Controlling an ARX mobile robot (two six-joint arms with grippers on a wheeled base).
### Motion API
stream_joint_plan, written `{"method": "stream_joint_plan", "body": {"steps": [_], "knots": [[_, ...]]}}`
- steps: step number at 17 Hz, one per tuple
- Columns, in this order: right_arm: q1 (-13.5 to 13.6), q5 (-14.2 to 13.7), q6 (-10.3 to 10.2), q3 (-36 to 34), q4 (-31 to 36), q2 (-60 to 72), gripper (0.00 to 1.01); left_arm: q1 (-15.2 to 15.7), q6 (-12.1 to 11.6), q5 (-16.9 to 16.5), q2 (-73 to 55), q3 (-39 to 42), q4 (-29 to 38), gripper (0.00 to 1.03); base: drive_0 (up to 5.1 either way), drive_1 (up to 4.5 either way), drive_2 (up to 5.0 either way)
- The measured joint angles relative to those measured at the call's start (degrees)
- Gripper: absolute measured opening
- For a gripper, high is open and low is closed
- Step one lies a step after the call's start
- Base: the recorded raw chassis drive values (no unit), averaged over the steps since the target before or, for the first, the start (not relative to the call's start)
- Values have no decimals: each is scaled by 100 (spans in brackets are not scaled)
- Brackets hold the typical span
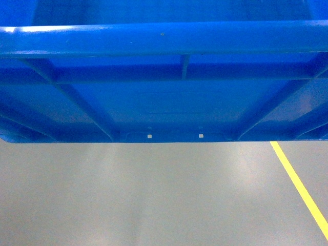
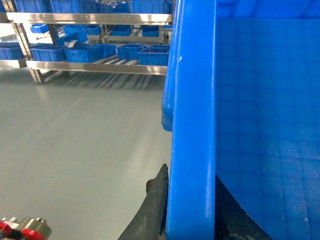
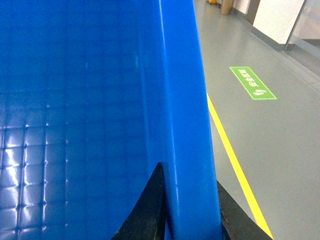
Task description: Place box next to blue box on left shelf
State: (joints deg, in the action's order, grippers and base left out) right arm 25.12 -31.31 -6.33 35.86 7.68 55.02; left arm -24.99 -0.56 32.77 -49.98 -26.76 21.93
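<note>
Both end effectors were clamped on the big bright-blue ribbed plastic crate (image 1: 164,92): my left end effector (image 2: 190,210) pinched one thick rim, my right end effector (image 3: 192,210) the opposite rim. I held it aloft over grey floor (image 1: 154,195) near a yellow line (image 1: 300,187), far from the steel shelves (image 2: 95,65).

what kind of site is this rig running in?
Likely a warehouse or factory floor: metal rack shelving holding many blue plastic crates, smooth grey floor with a yellow lane line and a green floor marker.
</note>
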Motion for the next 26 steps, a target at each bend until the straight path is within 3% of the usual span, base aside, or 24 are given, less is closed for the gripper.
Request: {"method": "stream_joint_plan", "body": {"steps": [26], "knots": [[0, 0, -2, 0, -39, 31, 12, -2, 4, 4, -28, 0, -46, 11, -4, 402, -409]]}}
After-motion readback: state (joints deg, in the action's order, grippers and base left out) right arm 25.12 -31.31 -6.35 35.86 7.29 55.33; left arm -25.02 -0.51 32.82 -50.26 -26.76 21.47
